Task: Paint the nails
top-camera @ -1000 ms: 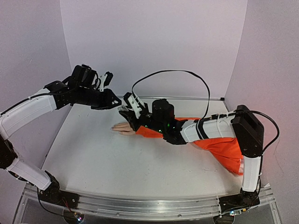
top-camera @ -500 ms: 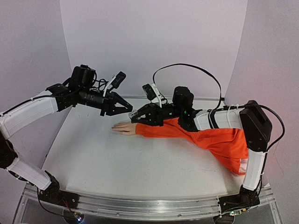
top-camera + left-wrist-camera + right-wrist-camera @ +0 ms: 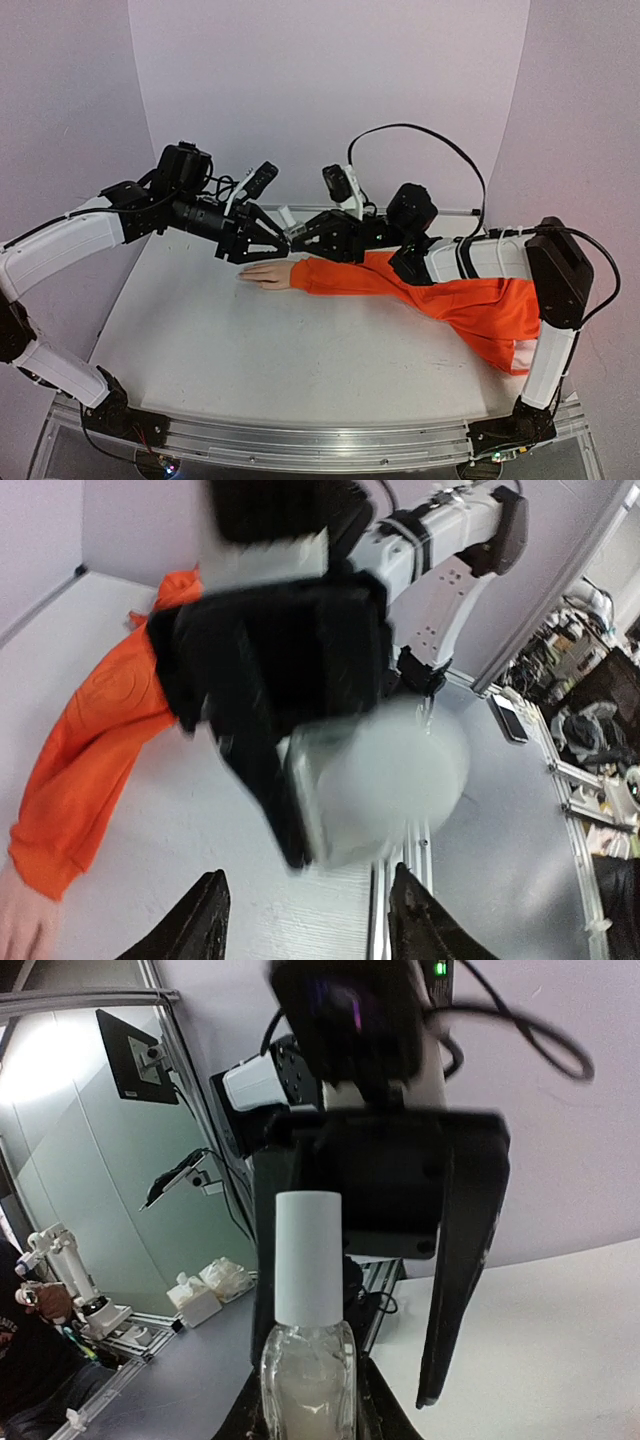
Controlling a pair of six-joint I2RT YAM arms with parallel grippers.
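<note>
**A:** Back-centre of the table [image 3: 250,350]: right gripper [image 3: 308,1410] is clamped on 1 clear bottle [image 3: 307,1375]. The grip is low on the glass body, and the bottle stands upright in the right wrist view.

**B:** Cap?

**A:** 1 white cap [image 3: 307,1255], on the bottle. The left gripper [image 3: 308,890] faces it head-on with its 2 fingers [image 3: 208,920] spread wide. The cap lines up with the gap between them. Can't tell whether a finger touches the cap, since the left wrist view is blurred there.

**B:** So 2 grippers, 1 bottle between them?

**A:** Yes. From above, the 2 arms come in from opposite sides and the grippers meet nose to nose, with the bottle held off the table.

**B:** Where's the target?

**A:** 1 mannequin hand [image 3: 264,273] lies flat on the table, just on the near side of the two grippers. It sticks out of 1 orange sleeve [image 3: 400,285], and its fingers point toward the left arm's side. The nails [image 3: 244,272] are at that fingertip end, too small to resolve or count in any view.

**B:** Sleeve?

**A:** It runs along the table toward the right arm, passes under that forearm and bunches up beside its base link.
</note>
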